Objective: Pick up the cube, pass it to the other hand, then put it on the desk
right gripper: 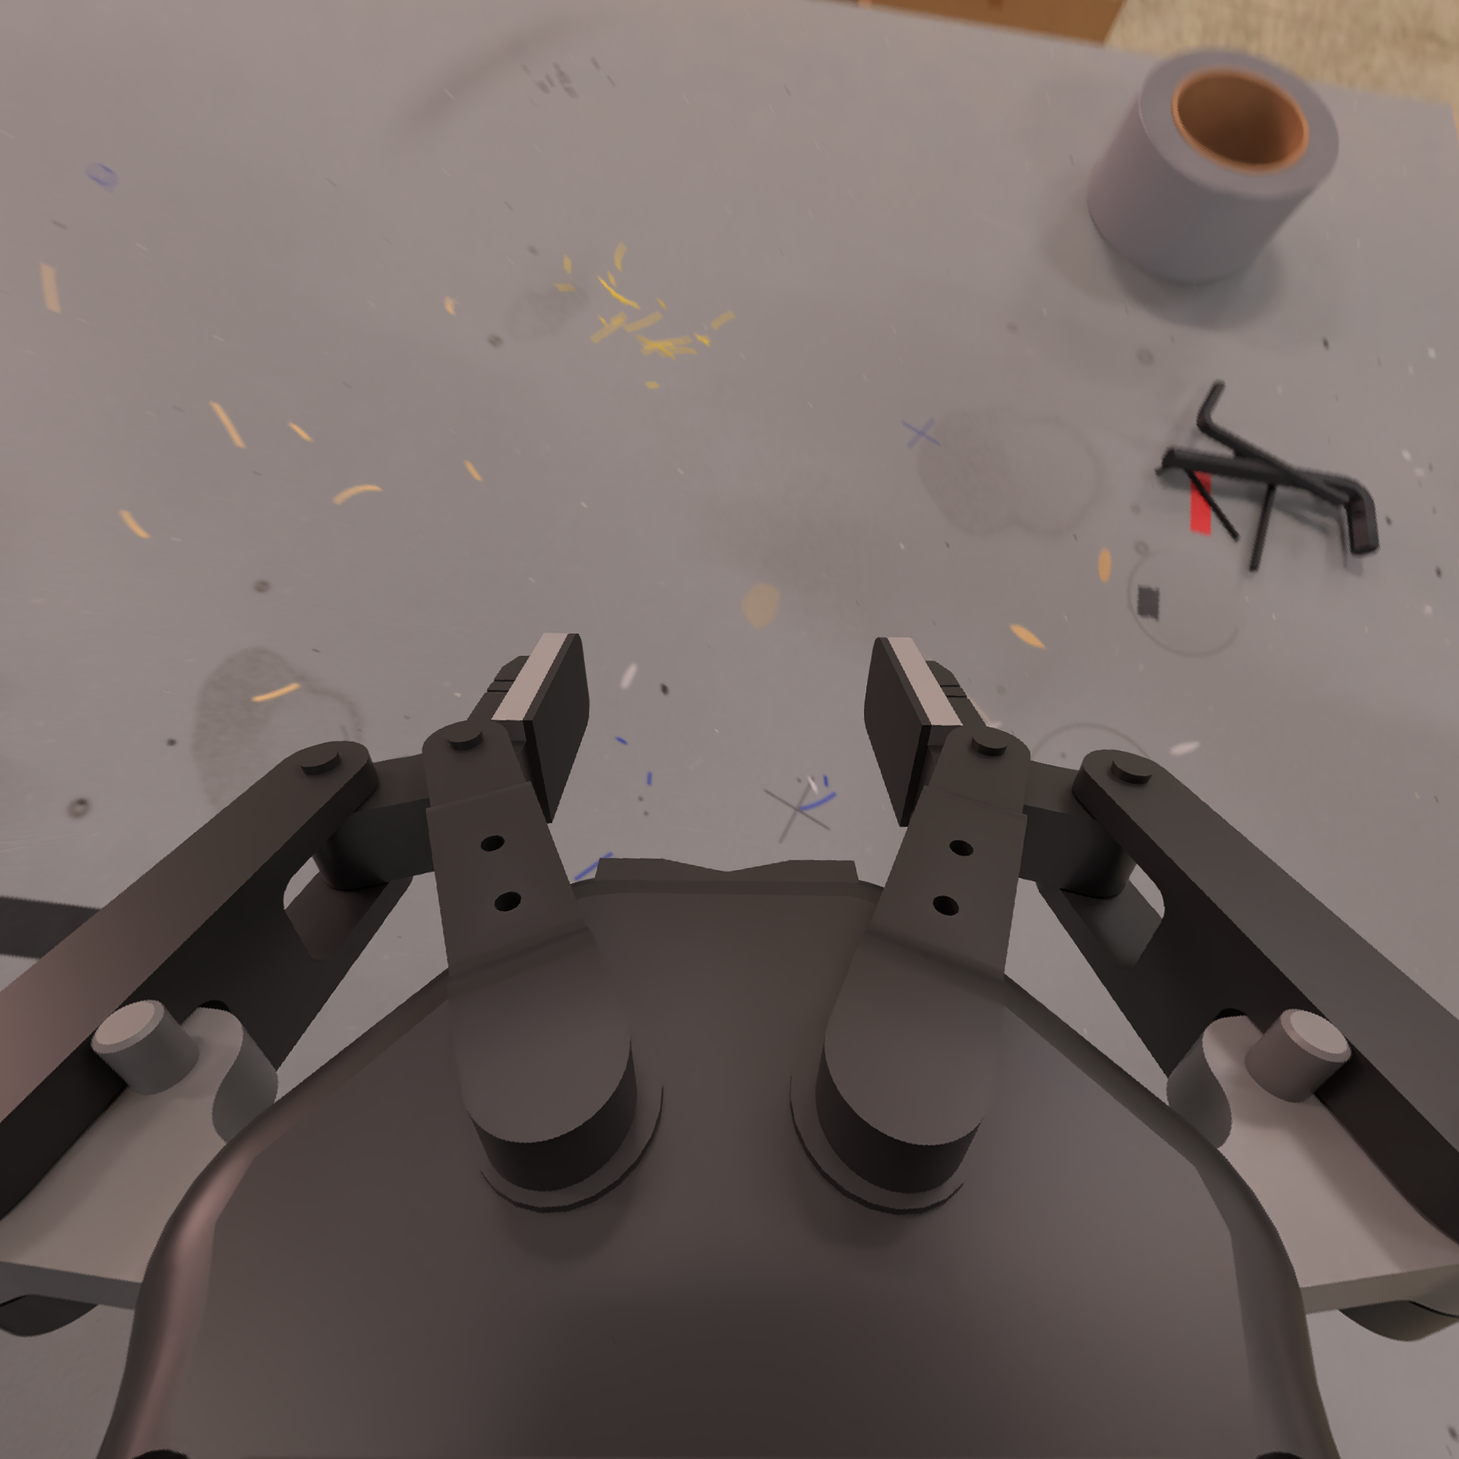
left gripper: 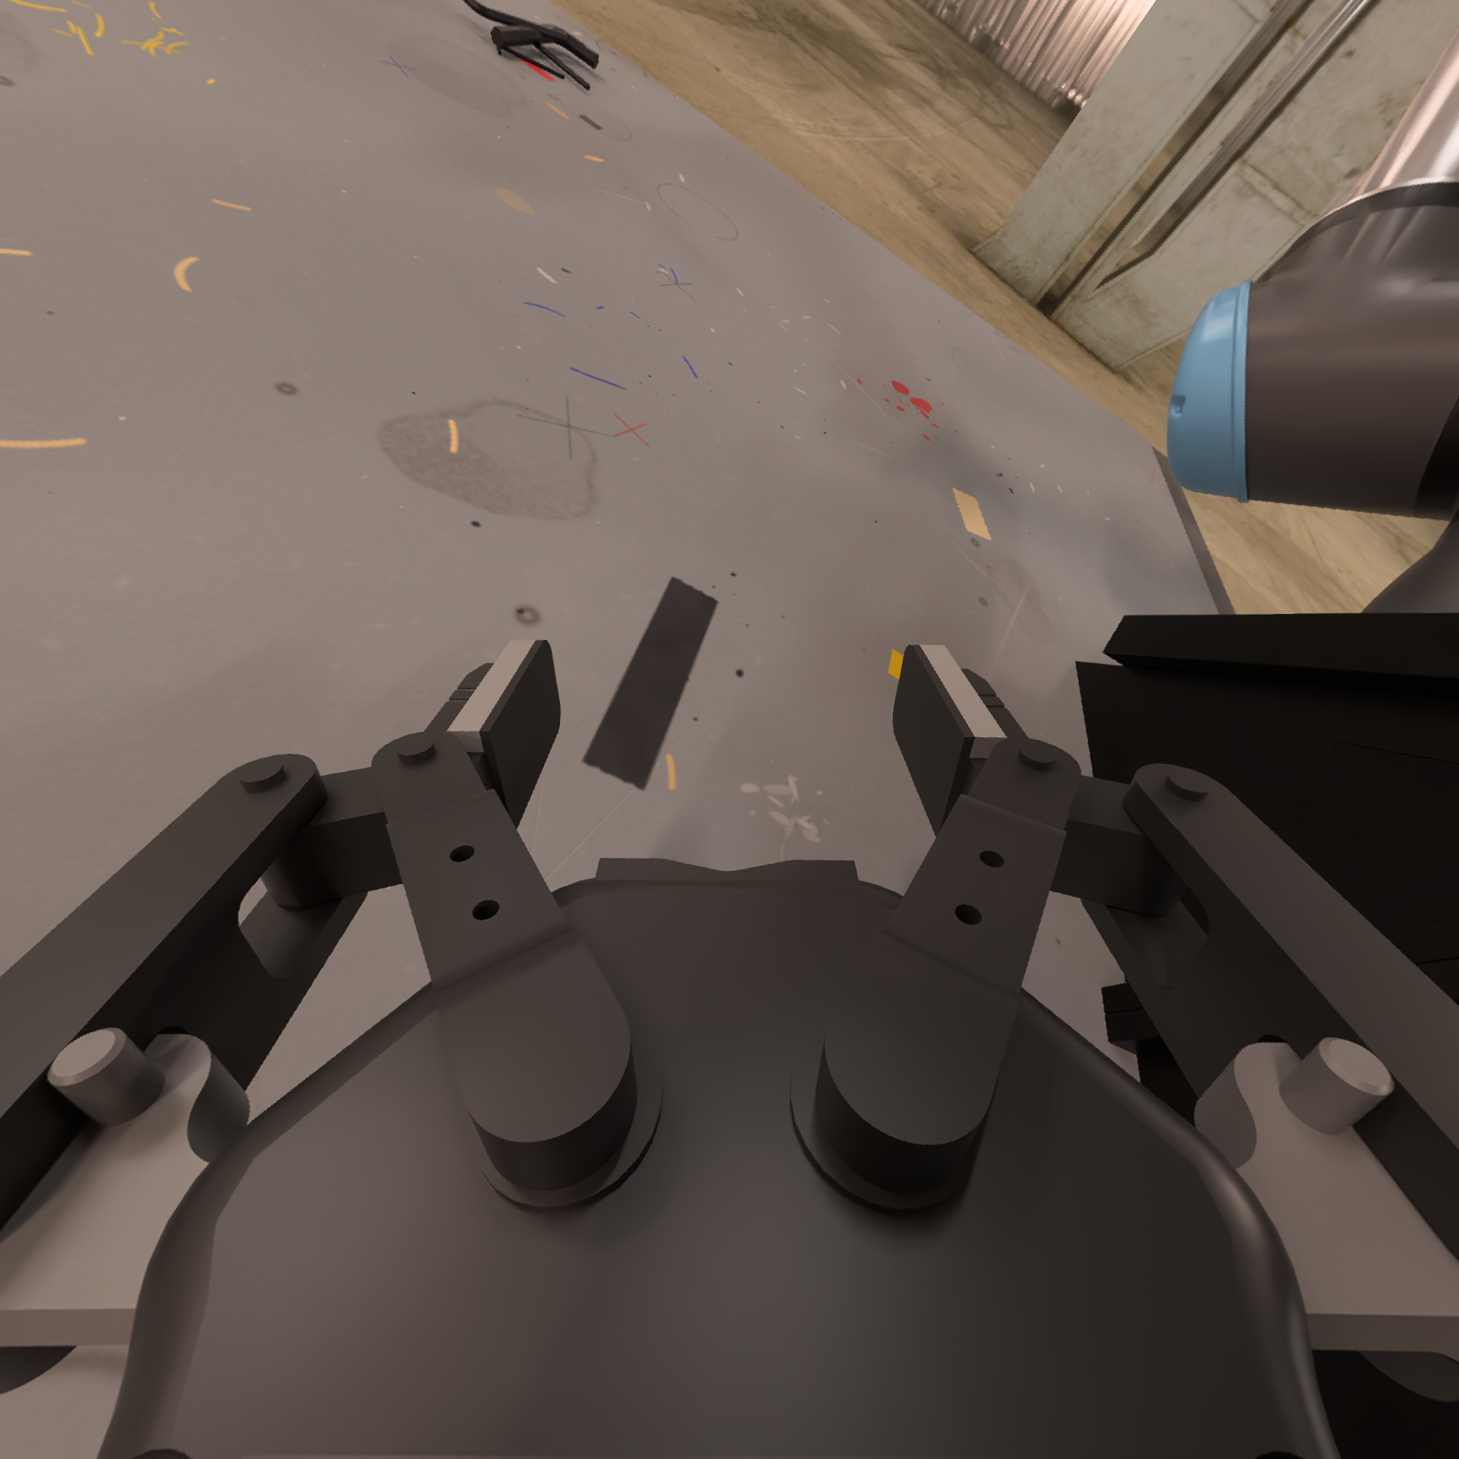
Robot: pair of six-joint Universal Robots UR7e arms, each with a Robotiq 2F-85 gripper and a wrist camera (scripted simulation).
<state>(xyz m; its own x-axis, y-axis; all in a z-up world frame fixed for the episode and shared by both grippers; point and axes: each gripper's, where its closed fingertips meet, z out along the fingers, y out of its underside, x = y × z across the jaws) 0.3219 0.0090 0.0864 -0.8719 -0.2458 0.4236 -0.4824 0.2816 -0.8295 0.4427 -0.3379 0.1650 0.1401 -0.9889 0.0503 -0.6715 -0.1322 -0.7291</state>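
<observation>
No cube shows in either view. My left gripper (left gripper: 726, 695) is open and empty above the grey desk (left gripper: 316, 513), with a strip of black tape (left gripper: 651, 683) on the desk between its fingers. My right gripper (right gripper: 726, 703) is open and empty above the grey desk (right gripper: 395, 553), over bare surface with small pen marks.
A grey tape roll (right gripper: 1212, 166) stands at the far right corner. Black hex keys (right gripper: 1271, 481) lie right of my right gripper; they also show far off in the left wrist view (left gripper: 545, 47). A robot arm joint with a blue cap (left gripper: 1310, 395) and a black block (left gripper: 1279, 774) stand at the right, by the desk edge.
</observation>
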